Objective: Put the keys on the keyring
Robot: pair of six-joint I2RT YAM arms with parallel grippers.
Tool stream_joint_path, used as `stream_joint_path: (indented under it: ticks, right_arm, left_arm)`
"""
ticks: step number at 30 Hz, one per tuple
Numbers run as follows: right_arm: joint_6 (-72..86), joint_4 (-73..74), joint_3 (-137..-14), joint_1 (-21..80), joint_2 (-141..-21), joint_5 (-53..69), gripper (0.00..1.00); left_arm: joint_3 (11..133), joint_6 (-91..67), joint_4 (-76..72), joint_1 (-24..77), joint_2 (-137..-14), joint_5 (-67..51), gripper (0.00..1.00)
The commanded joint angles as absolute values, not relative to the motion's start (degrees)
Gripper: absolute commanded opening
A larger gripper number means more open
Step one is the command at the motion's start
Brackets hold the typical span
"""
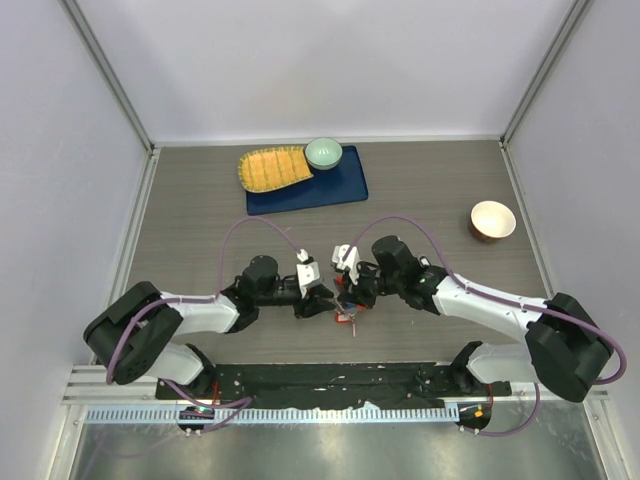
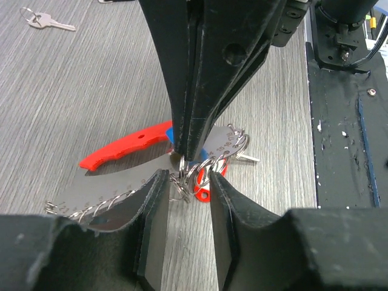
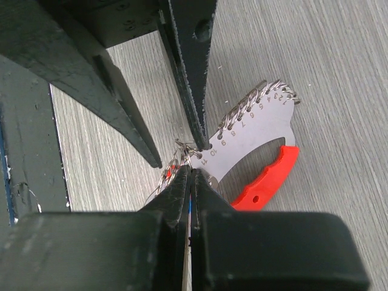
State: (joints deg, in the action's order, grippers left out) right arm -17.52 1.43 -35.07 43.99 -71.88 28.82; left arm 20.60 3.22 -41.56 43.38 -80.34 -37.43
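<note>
The keyring is a curved grey metal plate with numbers, a long red plastic tag and a cluster of wire rings. It is held up above the table near the front edge. My right gripper is shut on the blue key, of which only a thin blue edge shows. Its tips are at the rings. The red key lies among the rings. My left gripper is open, its fingers straddling the ring cluster above the table.
A bare silver key lies apart on the table. A blue tray at the back holds a yellow woven mat and a green bowl. A tan bowl stands at the right. The black base plate runs close beside the keyring.
</note>
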Motion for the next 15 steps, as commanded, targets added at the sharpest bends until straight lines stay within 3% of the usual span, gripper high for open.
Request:
stream_joint_path:
  ticks: [1,15]
  right_arm:
    - [-18.7,-0.4,-38.0,44.8,-69.8,27.7,0.01]
    - [-17.9,0.4,-37.8,45.7,-70.0,26.7,0.01]
  left_arm:
    - [22.4,2.9,-44.4,43.2,-81.3,-39.2,0.34]
    - [21.0,-3.5,-52.5,43.1,-83.5,-38.1,0.25]
